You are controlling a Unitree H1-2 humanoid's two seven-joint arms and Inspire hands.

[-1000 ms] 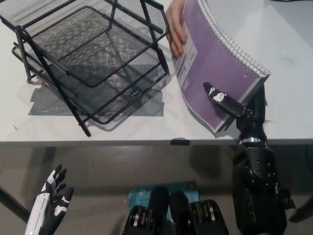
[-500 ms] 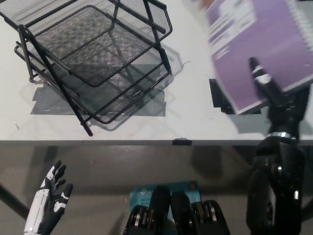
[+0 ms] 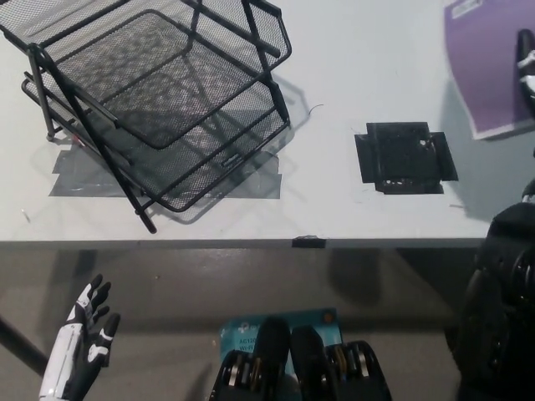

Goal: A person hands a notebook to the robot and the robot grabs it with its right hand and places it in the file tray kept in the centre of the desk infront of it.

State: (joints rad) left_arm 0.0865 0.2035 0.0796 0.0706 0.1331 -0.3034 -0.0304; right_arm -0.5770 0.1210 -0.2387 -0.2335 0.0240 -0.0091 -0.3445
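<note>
Now right hand (image 3: 525,67) fingers grip notebook (image 3: 489,63); file tray (image 3: 159,109) holds nothing.

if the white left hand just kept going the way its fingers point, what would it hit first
Probably the front edge of the desk. The left hand hangs open below it, fingers angled up and slightly right, toward the edge under the black mesh file tray. Depth is unclear, so it might pass beneath the desktop instead.

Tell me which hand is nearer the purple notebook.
Right. The black right hand is on the purple notebook at the picture's far right edge, holding it. The white left hand hangs open below the desk edge, far off at lower left.
</note>
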